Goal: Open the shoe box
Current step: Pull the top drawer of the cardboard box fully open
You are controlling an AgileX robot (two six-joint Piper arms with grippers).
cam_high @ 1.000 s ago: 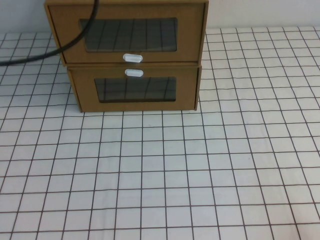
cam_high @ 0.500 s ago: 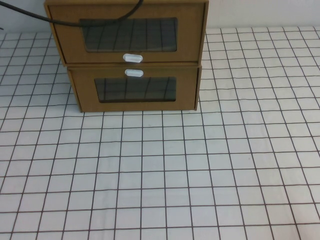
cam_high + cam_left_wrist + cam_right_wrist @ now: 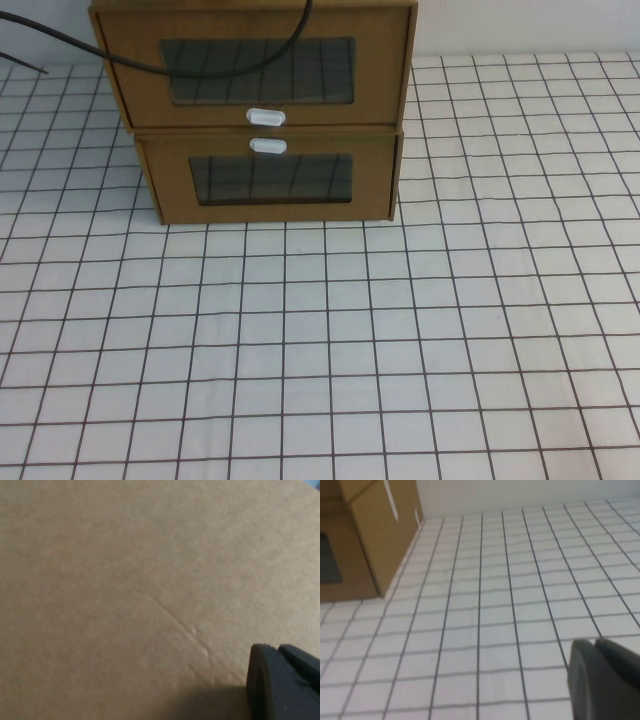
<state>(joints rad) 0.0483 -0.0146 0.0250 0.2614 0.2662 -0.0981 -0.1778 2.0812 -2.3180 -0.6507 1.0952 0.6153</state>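
The black cable (image 3: pixel 200 72) is what is moving. A second ago it was hanging down across the left part of the upper shoe box (image 3: pixel 380 60) and trailing off over the table's left edge. Now it is swinging up and rightward, arcing across that box's dark window from the top of the high view. Neither box is shifting, and both white pull tabs are sitting where they were. I am reading this as the left arm travelling somewhere above or behind the stack, with the opening itself not yet begun.

The upper shoe box is resting squarely on the lower shoe box (image 3: pixel 170 175) at the far left of the checked tablecloth (image 3: pixel 420 340), both fronts facing me and both closed. The upper tab (image 3: pixel 265 116) and lower tab (image 3: pixel 268 146) are lying just apart, one above the other.

The left gripper (image 3: pixel 282 682) is hanging very close to a plain cardboard panel (image 3: pixel 125 580). I cannot tell which box or face that is, whether the gripper is touching it, or how wide it is standing. The right gripper (image 3: pixel 602 680) is sitting fully closed on nothing, low over bare cloth, well off to the right of the stack. I am guessing the next move is bringing a gripper round to a tab.
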